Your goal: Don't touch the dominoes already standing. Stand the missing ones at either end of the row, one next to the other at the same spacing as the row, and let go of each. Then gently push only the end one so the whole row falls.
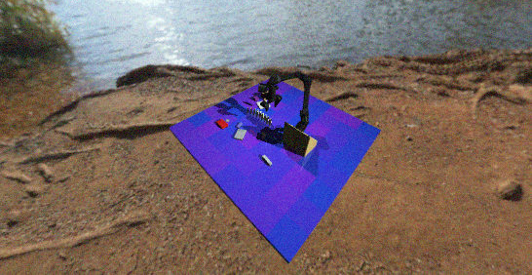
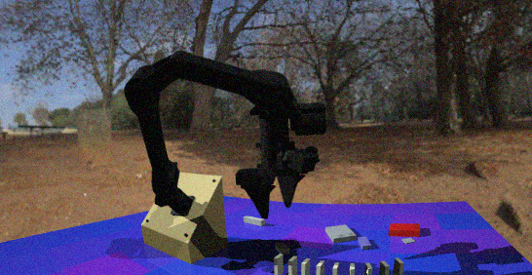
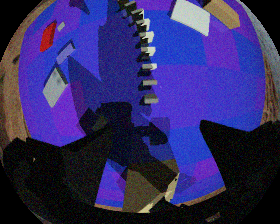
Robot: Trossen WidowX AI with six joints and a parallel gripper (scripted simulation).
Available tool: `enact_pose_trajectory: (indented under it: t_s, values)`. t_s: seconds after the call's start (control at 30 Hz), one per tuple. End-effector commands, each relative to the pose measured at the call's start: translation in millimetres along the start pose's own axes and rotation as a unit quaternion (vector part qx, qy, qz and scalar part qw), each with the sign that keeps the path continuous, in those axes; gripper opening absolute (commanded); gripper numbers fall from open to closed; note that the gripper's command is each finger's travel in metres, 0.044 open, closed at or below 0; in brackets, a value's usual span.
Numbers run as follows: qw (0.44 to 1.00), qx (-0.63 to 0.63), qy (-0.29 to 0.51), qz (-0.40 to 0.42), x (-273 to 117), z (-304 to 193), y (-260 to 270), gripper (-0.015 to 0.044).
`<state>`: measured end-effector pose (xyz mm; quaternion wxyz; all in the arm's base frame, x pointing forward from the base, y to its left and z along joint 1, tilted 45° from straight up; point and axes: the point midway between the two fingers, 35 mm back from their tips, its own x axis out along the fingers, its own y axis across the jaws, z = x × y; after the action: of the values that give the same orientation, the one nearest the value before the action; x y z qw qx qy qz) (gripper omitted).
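Several pale grey dominoes stand upright in a slightly curved row (image 1: 259, 116) (image 2: 335, 268) (image 3: 149, 66); the exterior view cuts off their feet. The end domino nearest the arm's base (image 2: 279, 264) (image 3: 150, 100) is upright, with a gap to its neighbour similar to the others. My gripper (image 1: 271, 105) (image 2: 277, 211) (image 3: 158, 127) is wide open and empty, raised above the mat near that end. A small dark block (image 2: 287, 249) (image 3: 98, 121) lies in the arm's shadow beside the row; I cannot tell whether it is a domino. A slim whitish block (image 1: 266, 160) (image 2: 253, 220) lies flat farther off.
A red block (image 1: 221, 124) (image 2: 404, 229) (image 3: 48, 36), a light grey slab (image 1: 240, 134) (image 2: 340, 233) (image 3: 55, 88) and a small lilac block (image 2: 364, 243) (image 3: 66, 52) lie to one side of the row. A white slab (image 3: 191, 17) and a tan block (image 3: 222, 13) lie on the other side.
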<state>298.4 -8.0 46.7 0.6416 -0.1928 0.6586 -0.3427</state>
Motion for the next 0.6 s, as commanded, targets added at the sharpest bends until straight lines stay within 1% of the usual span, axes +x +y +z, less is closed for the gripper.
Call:
enact_pose_trajectory:
  t_s: [0.0,0.13,0.33,0.4,0.57]
  values:
    - [0.998,0.056,0.001,0.003,5.8,-3.9,22.3,0.044]
    - [0.978,0.209,0.001,0.003,39.4,-21.5,78.8,0.044]
    - [0.945,0.328,0.001,0.002,68.9,-49.1,116.0,0.044]
    - [0.938,0.346,0.0,0.002,73.8,-55.0,120.8,0.044]
    - [0.938,0.346,0.0,0.002,73.8,-55.0,120.8,0.044]
